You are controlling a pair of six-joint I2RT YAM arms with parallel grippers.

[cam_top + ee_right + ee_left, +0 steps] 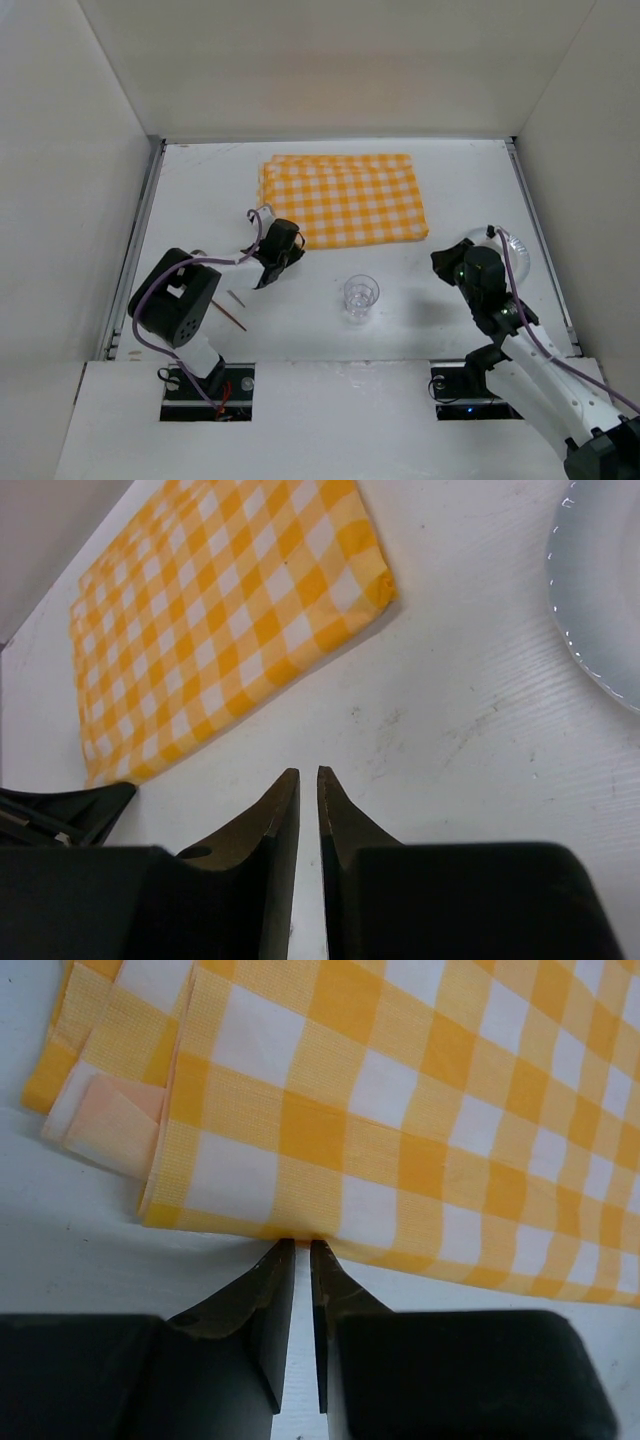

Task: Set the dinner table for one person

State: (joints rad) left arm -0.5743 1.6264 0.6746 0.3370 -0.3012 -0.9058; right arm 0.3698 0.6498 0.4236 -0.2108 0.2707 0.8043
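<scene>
The white dinner table (200,200) carries an orange-and-white checked cloth (345,200), folded, at the far middle. My left gripper (283,243) is at the cloth's near edge, close to its left corner. In the left wrist view its jaws (303,1244) are closed to a thin slit, with the edge of the cloth (400,1110) just beyond the tips. A clear glass (361,296) stands upright in the near middle. My right gripper (450,258) is shut and empty over bare table (308,772), beside a clear plate (515,250) at the right, which also shows in the right wrist view (600,590).
A pair of chopsticks (230,308) lies near the left arm's base. Metal edge strips run along the table's left (135,250) and right sides. White walls enclose the table on three sides.
</scene>
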